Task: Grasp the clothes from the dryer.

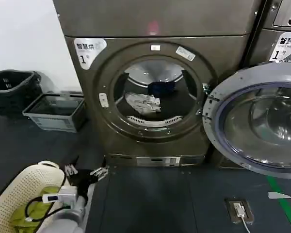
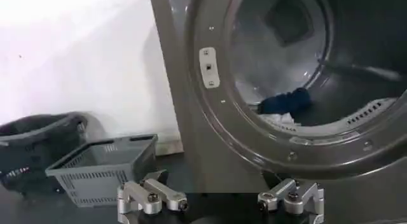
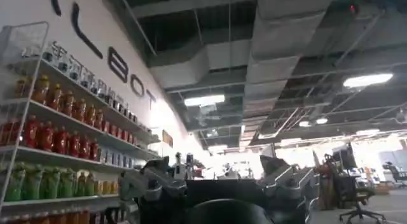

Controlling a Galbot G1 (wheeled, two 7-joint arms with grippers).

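Clothes lie in the dryer (image 1: 155,97) drum: whitish-grey patterned bundle (image 1: 142,103) in front, dark blue garment (image 1: 161,88) behind, well apart from the left gripper (image 2: 220,203), whose fingers (image 2: 152,196) are spread wide and empty, low outside the porthole. Drum lip partly hides the bundle in the left wrist view. Glass door (image 1: 262,119) hangs open to the right; grey basket (image 1: 56,111) sits left. Right gripper (image 3: 219,184), also parted and empty, faces a shelf of bottles (image 3: 44,136).
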